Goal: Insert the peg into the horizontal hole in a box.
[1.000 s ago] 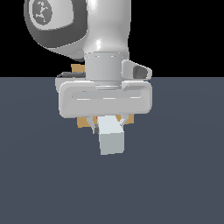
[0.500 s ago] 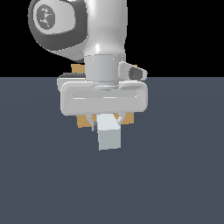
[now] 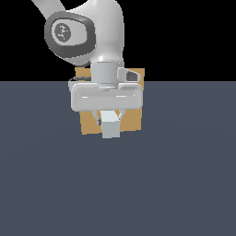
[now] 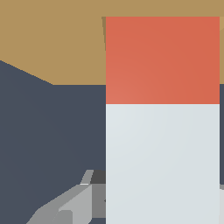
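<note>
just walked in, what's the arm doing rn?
The Panda's end effector is shut on the peg, its red-orange end pointed at the tan box. In the wrist view that end overlaps the box face, so the hole can't be seen, and whether insertion has begun can't be told.

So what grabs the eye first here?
The big white arm fills the middle of the exterior view, its gripper clamped on a peg whose white end faces the camera. Behind it stands a tan box. In the wrist view, the peg's red tip points at the box.
</note>
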You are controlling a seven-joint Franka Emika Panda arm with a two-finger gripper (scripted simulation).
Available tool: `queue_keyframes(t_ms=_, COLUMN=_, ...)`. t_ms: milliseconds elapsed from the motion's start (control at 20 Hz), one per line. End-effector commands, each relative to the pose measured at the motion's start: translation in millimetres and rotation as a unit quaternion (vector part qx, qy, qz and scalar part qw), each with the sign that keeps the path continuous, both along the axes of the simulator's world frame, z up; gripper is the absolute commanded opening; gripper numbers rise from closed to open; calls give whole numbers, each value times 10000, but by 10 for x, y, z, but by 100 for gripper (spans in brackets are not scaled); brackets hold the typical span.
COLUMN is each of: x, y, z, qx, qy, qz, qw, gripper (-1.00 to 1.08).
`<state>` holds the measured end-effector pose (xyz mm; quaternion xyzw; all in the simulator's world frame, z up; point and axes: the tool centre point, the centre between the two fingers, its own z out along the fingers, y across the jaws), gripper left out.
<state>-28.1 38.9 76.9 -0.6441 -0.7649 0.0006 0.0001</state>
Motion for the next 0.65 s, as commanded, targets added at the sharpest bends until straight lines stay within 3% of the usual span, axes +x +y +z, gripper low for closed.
queue_keyframes(t_ms=0, x=-19, y=186, z=20, qx=4, qy=-21, qz=11, qw=10000, gripper=-100)
queue_keyframes(t_ms=250, x=-40, y=352, z=22, qx=4, qy=-23, qz=11, qw=10000, gripper=-100)
queue_keyframes(t_ms=600, x=-22, y=320, z=22, qx=4, qy=-23, qz=11, qw=10000, gripper=-100)
